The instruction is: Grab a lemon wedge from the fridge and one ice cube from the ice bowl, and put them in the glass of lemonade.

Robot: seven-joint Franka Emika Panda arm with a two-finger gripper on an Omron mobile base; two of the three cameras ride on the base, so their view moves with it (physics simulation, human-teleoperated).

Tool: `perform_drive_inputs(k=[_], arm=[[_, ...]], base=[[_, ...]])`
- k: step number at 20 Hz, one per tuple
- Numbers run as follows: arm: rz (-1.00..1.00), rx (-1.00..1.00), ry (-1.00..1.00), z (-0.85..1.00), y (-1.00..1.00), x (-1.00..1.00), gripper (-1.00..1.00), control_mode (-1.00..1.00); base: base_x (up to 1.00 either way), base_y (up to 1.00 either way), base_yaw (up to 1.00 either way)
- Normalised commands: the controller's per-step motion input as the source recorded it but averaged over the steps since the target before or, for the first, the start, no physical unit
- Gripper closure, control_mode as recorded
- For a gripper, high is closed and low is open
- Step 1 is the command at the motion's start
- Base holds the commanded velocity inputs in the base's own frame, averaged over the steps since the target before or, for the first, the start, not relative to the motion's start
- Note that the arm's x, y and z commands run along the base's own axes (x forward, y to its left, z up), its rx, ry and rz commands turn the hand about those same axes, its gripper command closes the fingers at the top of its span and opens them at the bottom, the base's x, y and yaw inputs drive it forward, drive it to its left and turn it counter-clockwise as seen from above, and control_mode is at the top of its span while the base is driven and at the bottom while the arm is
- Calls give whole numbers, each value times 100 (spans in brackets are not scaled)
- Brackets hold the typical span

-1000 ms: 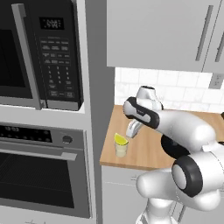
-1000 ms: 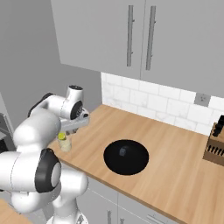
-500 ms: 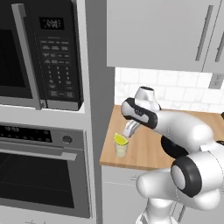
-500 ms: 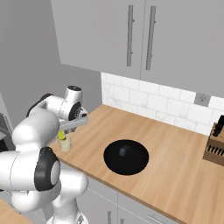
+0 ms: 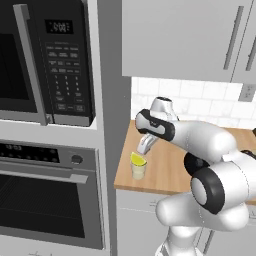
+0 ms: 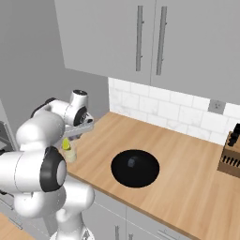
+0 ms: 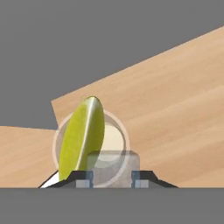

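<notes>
The glass of lemonade (image 5: 138, 171) stands near the left end of the wooden counter (image 5: 172, 172). A yellow-green lemon wedge (image 5: 137, 160) rests on its rim. In the hand view the lemon wedge (image 7: 83, 138) leans across the left side of the glass (image 7: 117, 136). My gripper (image 7: 113, 179) hangs just above the glass and is shut on a translucent grey ice cube (image 7: 113, 166), which overlaps the glass's near rim. From the base views the gripper (image 5: 145, 146) (image 6: 78, 132) sits just above and to the right of the glass (image 6: 69, 154).
A black round disc (image 6: 135, 168) lies on the counter's middle and a knife block (image 6: 230, 157) stands at the far right. A microwave (image 5: 47, 60) and wall oven (image 5: 45, 200) fill the tall grey column left of the glass. Upper cabinets (image 6: 140, 42) hang overhead.
The hand has crept slightly left towards the glass, still holding the ice cube. The glass and lemon wedge have not moved.
</notes>
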Motion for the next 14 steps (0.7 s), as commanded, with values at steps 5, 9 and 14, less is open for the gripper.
perform_drive_inputs(k=[5,9,14], arm=[[0,0,0,-16,11,4,100,-100],[0,0,0,-19,0,2,100,-100],[0,0,0,-10,3,0,100,-100]], base=[[0,0,0],[0,0,0],[0,0,0]])
